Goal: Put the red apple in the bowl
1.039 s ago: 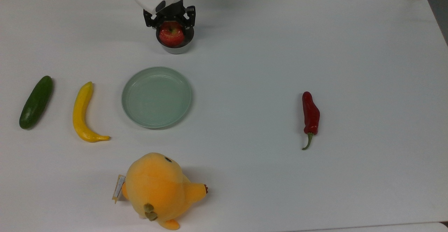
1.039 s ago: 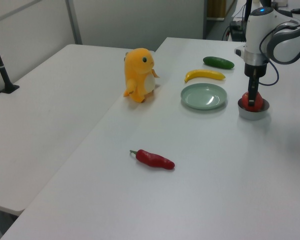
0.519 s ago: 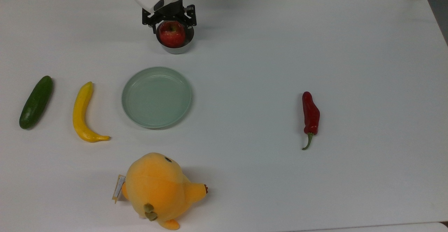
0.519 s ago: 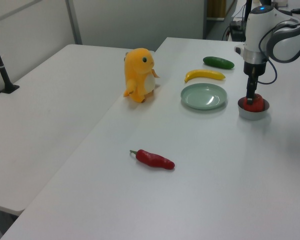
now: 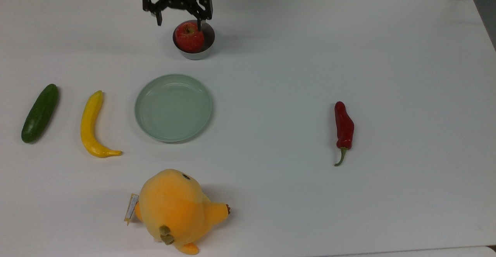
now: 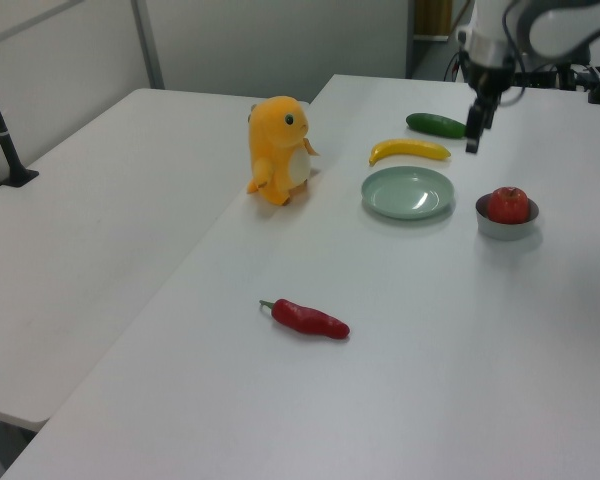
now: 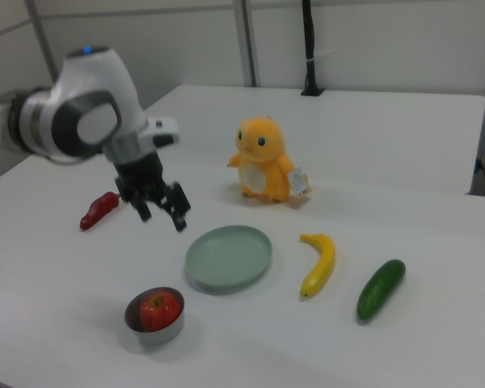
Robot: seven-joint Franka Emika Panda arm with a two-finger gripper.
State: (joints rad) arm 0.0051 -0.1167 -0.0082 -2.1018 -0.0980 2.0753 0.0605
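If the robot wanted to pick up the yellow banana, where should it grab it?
Probably around the thick middle of the banana, coming straight down from above. It lies flat on the table with open space on both long sides, between the cucumber and the green plate, so the fingers could close across its narrow width. The curved, thin tip looks harder to hold.

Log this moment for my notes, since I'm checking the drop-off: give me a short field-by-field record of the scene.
apple: red apple sits in the bowl
gripper: gripper open, raised above the table, holding nothing
plate: pale green plate, nothing on it
other items: cucumber, banana, chili pepper, orange plush toy
surface: white table
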